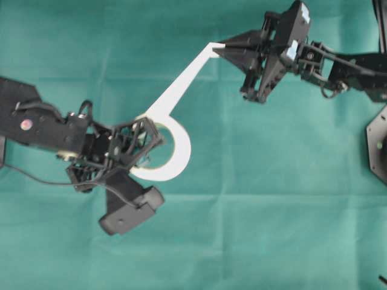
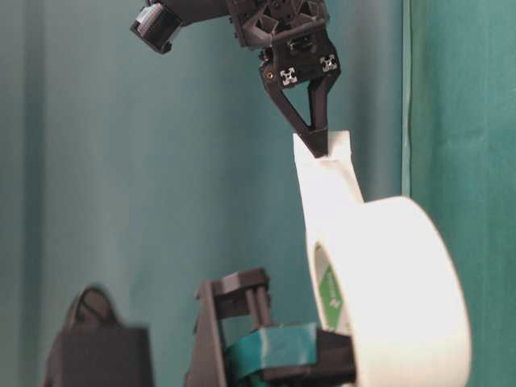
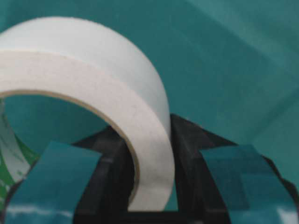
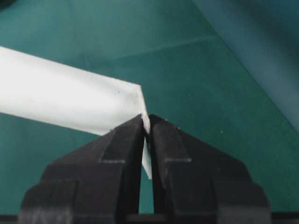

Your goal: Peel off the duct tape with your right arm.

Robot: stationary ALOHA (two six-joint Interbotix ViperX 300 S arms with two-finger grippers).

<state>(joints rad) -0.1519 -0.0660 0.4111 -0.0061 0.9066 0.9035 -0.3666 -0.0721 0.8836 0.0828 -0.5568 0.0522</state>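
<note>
Green cloth (image 1: 290, 229) covers the table. Left gripper (image 1: 140, 147), teal-taped, clamps the tape roll (image 1: 175, 151) by its wall. Right gripper (image 1: 219, 51) is clenched on the strip end (image 1: 213, 48); the strip (image 1: 181, 81) runs taut between both. Peeling is under way. Next move likely requires pulling farther from the roll; open cloth lies around both arms.

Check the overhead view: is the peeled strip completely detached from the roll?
No: the strip runs unbroken from the right end effector to the roll.
</note>
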